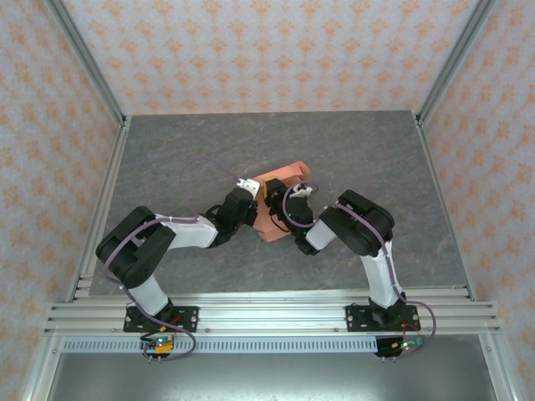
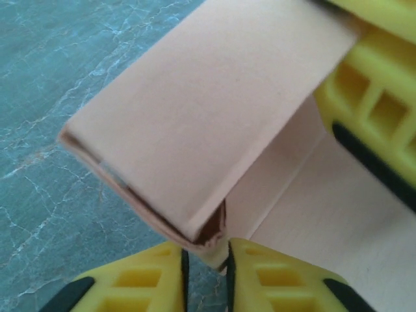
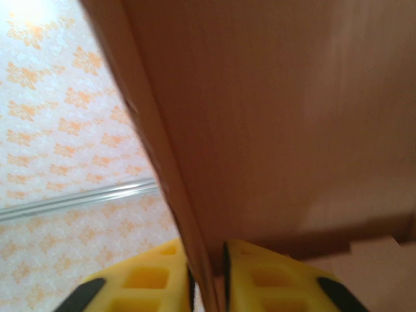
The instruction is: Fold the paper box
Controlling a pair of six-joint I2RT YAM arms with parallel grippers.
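Note:
The salmon-orange paper box (image 1: 286,175) stands partly folded in the middle of the table, between both grippers. In the left wrist view one folded wall (image 2: 208,110) rises over the flat base panel (image 2: 325,214). My left gripper (image 2: 207,260) is closing on the near bottom corner of that wall, which fills the narrow gap between its yellow fingers. From above it (image 1: 261,190) sits at the box's left side. My right gripper (image 3: 207,273) straddles the edge of an upright wall (image 3: 279,117); the jaws are slightly apart, with the card against the left pad. Its yellow finger (image 2: 370,104) stands just clear of the card on the right.
The grey marbled table (image 1: 167,150) stretches around the box on all sides. Aluminium frame posts and patterned walls (image 1: 75,100) enclose it. The rail (image 1: 267,313) carrying both arm bases runs along the near edge.

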